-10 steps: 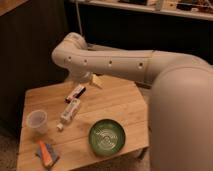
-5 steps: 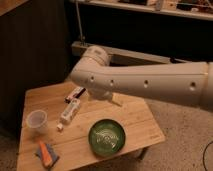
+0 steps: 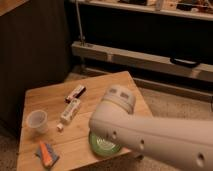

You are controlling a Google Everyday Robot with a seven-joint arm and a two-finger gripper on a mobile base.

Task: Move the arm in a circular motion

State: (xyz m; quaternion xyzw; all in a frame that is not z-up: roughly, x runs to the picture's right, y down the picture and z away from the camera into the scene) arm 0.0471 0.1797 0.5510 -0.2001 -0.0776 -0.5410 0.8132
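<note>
the arm (image 3: 150,135) is hanging low over the table (image 3: 45,97), covering part of the green bowl (image 3: 102,145). the gripper is hiding out of sight, so i cannot tell its grip. the arm should be swinging round smoothly, above the bowl.

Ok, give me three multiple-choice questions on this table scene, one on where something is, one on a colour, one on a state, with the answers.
1. Where does the clear plastic cup stand on the wooden table? A near its left edge; B at its far right corner; C in the middle.
2. What colour is the bowl? A red; B green; C blue.
3. How does the bowl show? A fully in view; B partly hidden by the arm; C upside down on the floor.
Answers: 1 A, the cup is left of the white packet. 2 B, its rim shows green. 3 B, the arm covers its right side. The hand is out of view.
</note>
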